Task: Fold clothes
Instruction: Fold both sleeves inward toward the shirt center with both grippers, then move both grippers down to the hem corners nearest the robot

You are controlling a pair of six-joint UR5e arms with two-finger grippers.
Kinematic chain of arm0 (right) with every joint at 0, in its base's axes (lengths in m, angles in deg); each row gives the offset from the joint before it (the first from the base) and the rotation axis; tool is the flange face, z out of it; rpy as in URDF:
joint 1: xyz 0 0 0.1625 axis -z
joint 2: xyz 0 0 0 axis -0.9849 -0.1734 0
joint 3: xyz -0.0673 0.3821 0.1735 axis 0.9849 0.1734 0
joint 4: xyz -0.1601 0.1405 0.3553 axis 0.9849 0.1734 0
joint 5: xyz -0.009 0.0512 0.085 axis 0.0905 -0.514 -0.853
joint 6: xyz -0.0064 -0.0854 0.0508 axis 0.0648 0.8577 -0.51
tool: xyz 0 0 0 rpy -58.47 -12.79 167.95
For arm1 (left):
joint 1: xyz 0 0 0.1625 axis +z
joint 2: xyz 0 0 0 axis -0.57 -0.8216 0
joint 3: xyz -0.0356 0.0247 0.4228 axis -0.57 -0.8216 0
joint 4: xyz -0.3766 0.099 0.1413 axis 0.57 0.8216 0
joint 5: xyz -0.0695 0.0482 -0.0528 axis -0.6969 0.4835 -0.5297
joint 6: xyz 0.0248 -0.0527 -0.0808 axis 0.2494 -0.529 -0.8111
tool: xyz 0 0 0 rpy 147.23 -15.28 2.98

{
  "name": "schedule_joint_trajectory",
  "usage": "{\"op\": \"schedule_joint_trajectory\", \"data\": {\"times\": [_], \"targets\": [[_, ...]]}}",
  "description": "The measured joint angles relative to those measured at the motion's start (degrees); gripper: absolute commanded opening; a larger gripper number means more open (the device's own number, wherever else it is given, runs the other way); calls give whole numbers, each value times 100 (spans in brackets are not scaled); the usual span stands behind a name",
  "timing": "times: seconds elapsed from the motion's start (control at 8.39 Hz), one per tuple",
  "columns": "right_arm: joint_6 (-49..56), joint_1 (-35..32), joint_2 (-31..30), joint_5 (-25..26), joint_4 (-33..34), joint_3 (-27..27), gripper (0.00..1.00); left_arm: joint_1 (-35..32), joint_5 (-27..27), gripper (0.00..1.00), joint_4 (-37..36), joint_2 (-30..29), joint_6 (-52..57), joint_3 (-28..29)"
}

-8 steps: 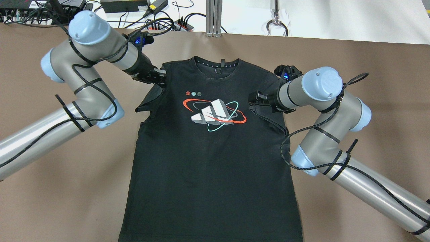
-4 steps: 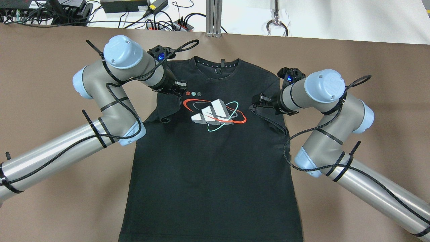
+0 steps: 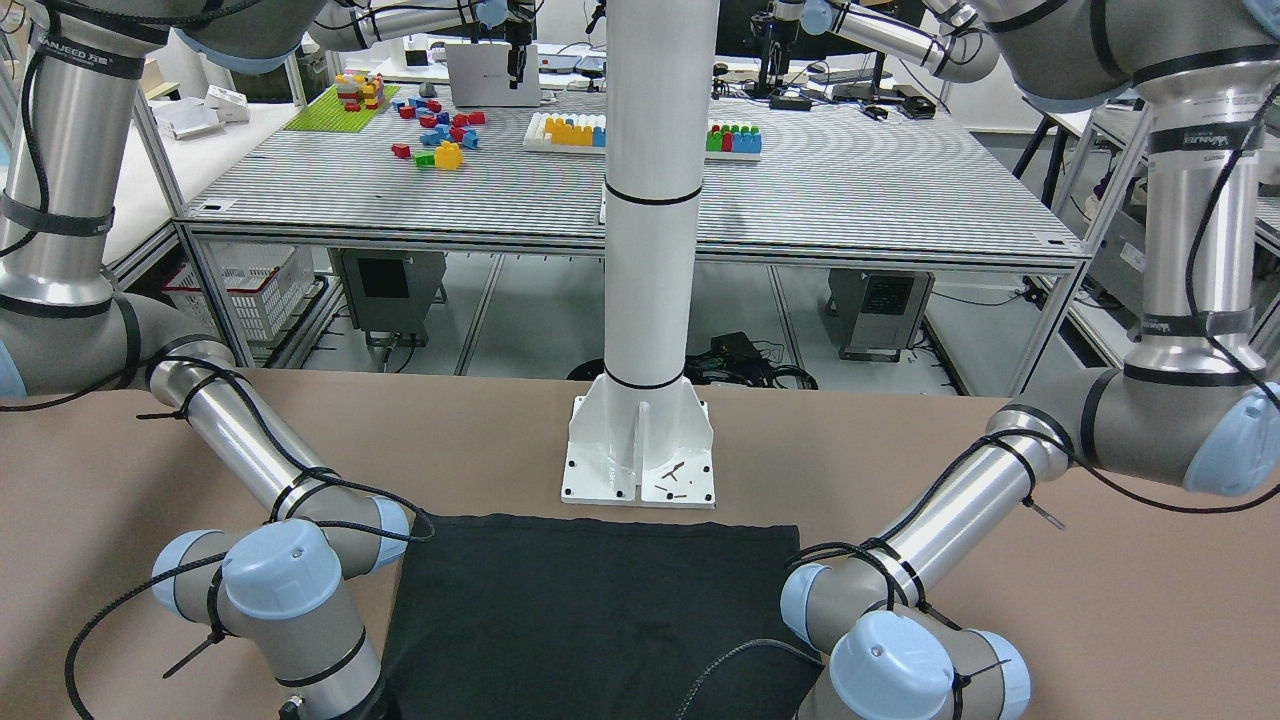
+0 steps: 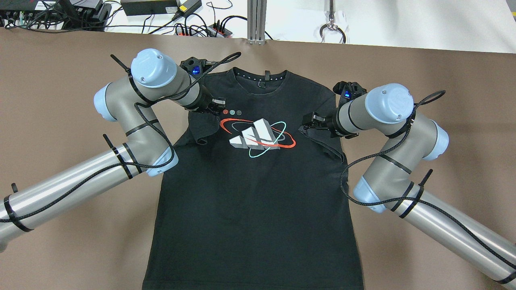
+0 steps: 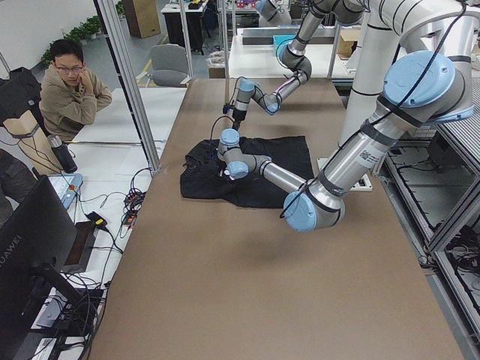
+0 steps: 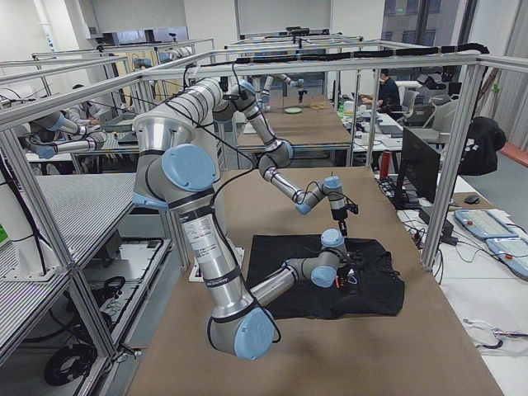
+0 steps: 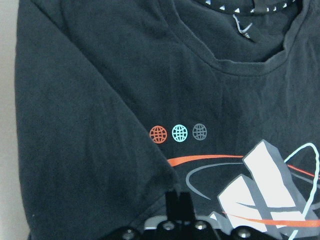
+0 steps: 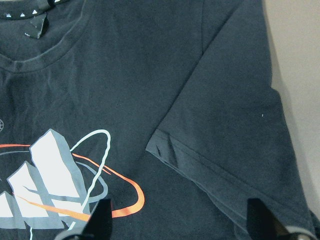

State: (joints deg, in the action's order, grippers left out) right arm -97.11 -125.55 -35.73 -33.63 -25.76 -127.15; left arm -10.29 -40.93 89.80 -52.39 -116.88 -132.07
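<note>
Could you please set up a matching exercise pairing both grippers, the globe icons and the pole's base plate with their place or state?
Things:
1. left gripper
2. right gripper
3. globe icons
4. base plate

Place or state:
A. open over a folded-in sleeve
B. shut on a sleeve of the T-shirt
C. on the table, near the hem
D. printed on the chest in red, teal and grey

Pairs: 1-B; 2-A; 3-D; 4-C

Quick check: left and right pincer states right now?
Left pincer: closed on a folded-in sleeve of the black T-shirt.
Right pincer: open, holding nothing, above the other sleeve.
</note>
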Motion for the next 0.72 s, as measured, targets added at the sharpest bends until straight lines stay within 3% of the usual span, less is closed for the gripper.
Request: {"op": "schedule_joint_trajectory", "data": {"times": [0.36,0.72], "targets": [[-317,120,-67,122,131,-153,95,12,116,100,-33,366,-666,-704],[-1169,987,-539,1155,472,-971,94,479,764,100,-47,953,-1028,-1455]]}}
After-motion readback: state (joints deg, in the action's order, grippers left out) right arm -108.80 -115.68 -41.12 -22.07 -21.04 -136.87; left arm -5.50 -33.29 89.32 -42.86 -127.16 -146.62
